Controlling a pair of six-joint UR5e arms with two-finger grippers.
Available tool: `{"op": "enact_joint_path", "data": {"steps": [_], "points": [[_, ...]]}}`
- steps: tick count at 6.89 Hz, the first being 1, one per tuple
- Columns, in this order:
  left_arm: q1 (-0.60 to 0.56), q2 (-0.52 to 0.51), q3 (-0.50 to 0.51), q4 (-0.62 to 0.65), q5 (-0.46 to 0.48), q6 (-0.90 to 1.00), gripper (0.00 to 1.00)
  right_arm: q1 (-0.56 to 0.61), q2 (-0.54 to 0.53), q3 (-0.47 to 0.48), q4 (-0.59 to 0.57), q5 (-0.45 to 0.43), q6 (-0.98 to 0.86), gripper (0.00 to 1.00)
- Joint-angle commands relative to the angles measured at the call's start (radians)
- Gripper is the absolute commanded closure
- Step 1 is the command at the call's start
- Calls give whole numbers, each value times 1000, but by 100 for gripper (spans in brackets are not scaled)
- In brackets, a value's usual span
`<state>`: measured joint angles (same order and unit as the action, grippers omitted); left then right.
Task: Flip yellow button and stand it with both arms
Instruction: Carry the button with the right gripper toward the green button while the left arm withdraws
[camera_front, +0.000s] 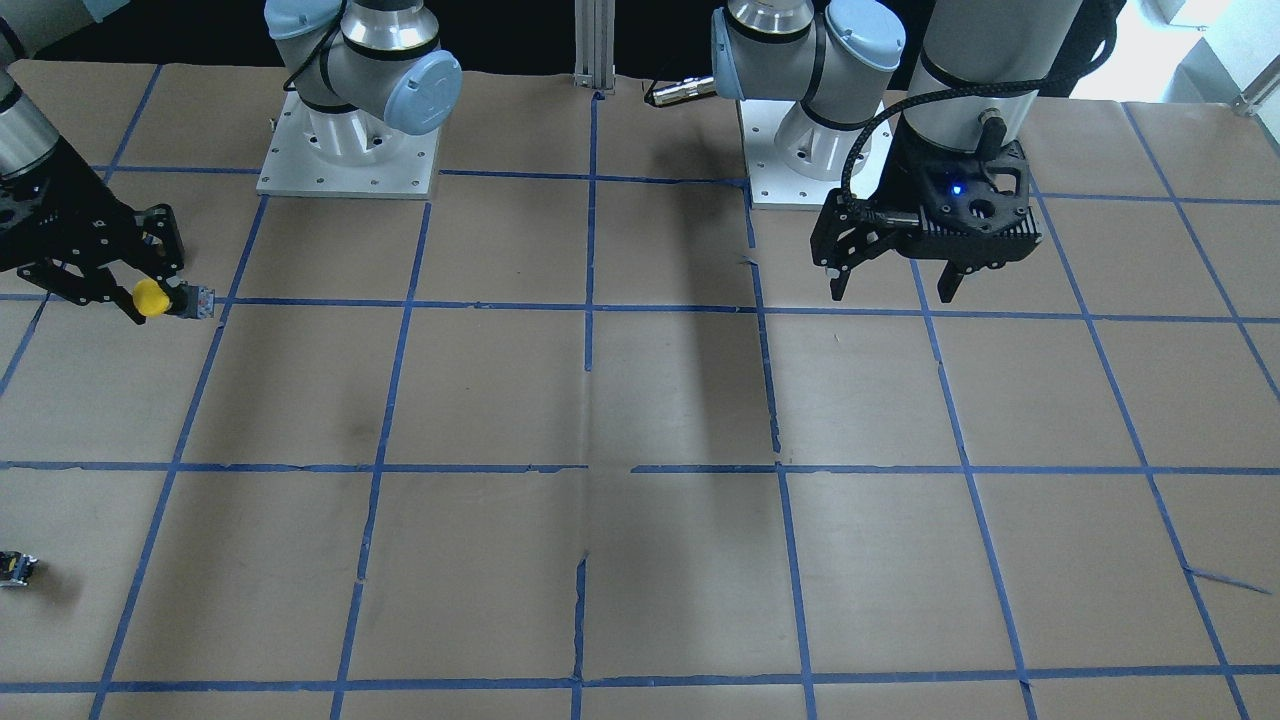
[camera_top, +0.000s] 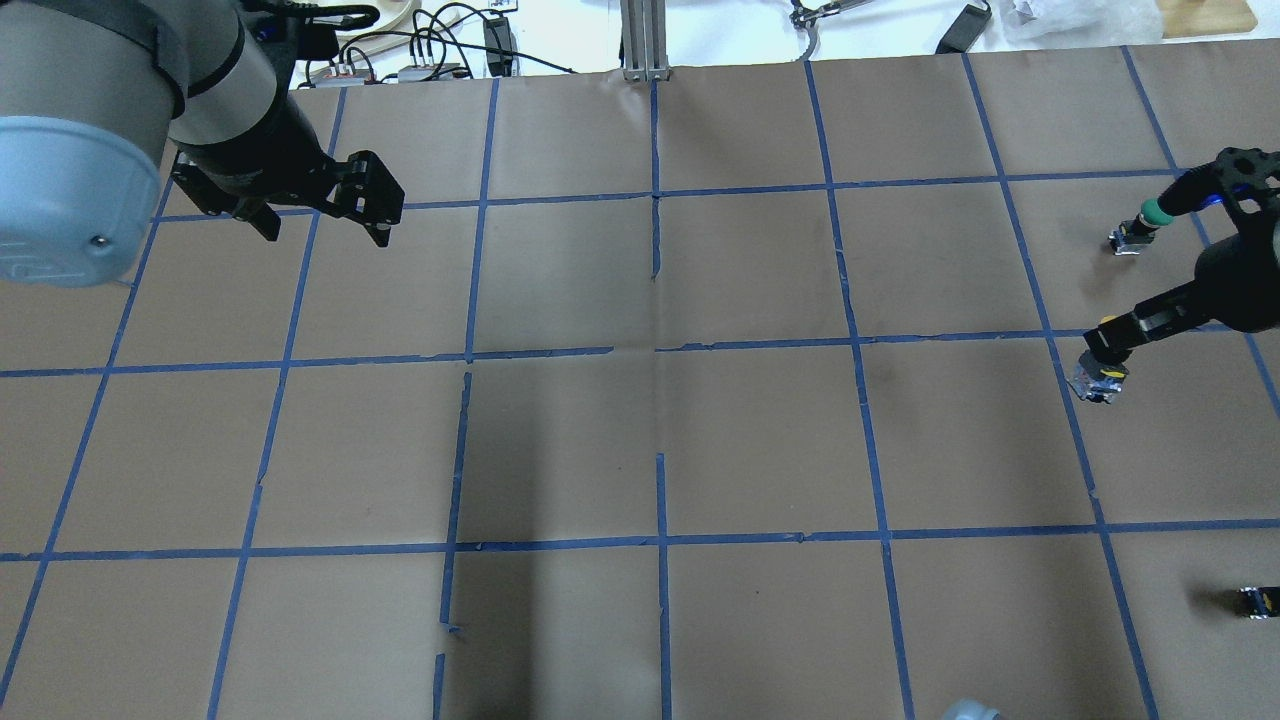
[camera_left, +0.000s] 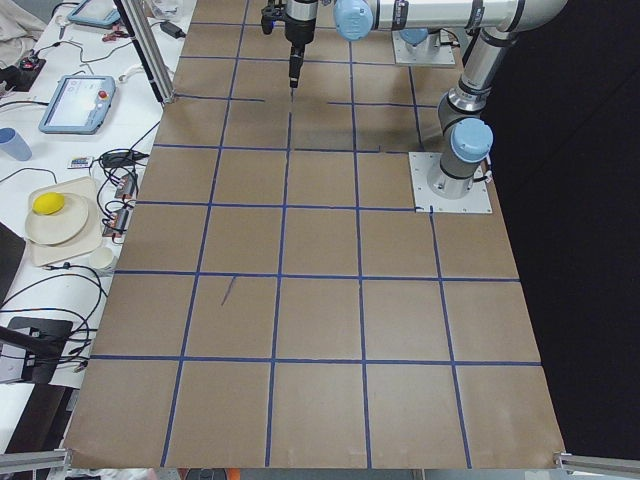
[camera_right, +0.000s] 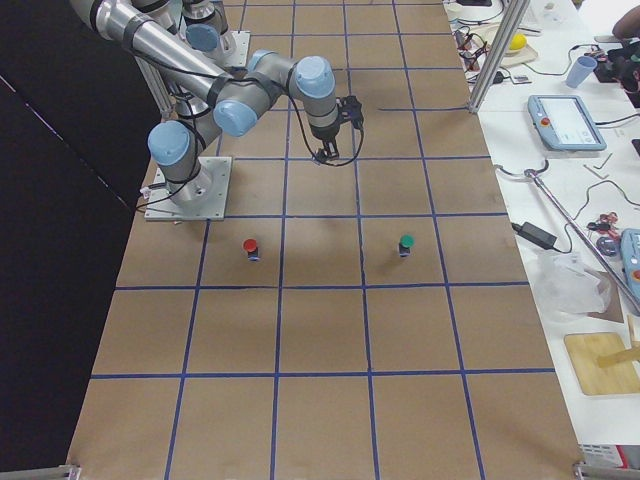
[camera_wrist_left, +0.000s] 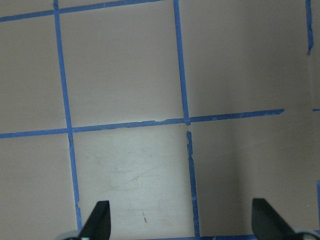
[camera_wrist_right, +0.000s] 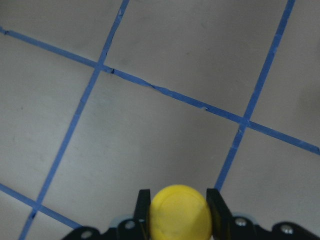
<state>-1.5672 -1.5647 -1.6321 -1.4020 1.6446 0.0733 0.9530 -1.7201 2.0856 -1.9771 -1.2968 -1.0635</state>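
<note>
First, note the yellow button (camera_front: 178, 299) at the robot's right-hand margin of the table (camera_front: 680, 400), clamped by its cap between the fingers (camera_wrist_right: 218, 207) of the right gripper (camera_front: 152, 290) and carried on its side, cap toward the wrist, black-and-grey switch body projecting past the fingertips. Judge this hold as purposeful: grip confined to the cap, body left exposed, hence for setting it down on the right gripper's own side. See it lifted clear of the brown paper, not resting on it. Compare the left gripper (camera_front: 890, 295), well apart on the opposite side of the table, hovering above a bare grid square with jaws spread wide and nothing between them, apparently waiting. Read the task as at an early stage: button secured sideways, neither flipped nor stood. Expect the next move to call for keeping the right gripper on its own side of the table and setting the button down there. Observe also a green-capped button (camera_top: 1140, 225) near the right arm and a small dark switch block (camera_top: 1255, 600) by the table edge, both outside the task and best left undisturbed.
</note>
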Motion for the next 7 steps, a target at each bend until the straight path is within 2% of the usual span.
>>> {"op": "enact_joint_path", "data": {"steps": [1,3,7], "points": [[-1,-3,8,-2,3,-3,0,-88,2,31,-14,7,-332,86],[-2,-3,8,-2,-3,-1,0,-131,19,31,-15,31,-569,86],[-11,-11,21,2,-8,-4,0,-258,199,31,-167,161,-908,88]]}}
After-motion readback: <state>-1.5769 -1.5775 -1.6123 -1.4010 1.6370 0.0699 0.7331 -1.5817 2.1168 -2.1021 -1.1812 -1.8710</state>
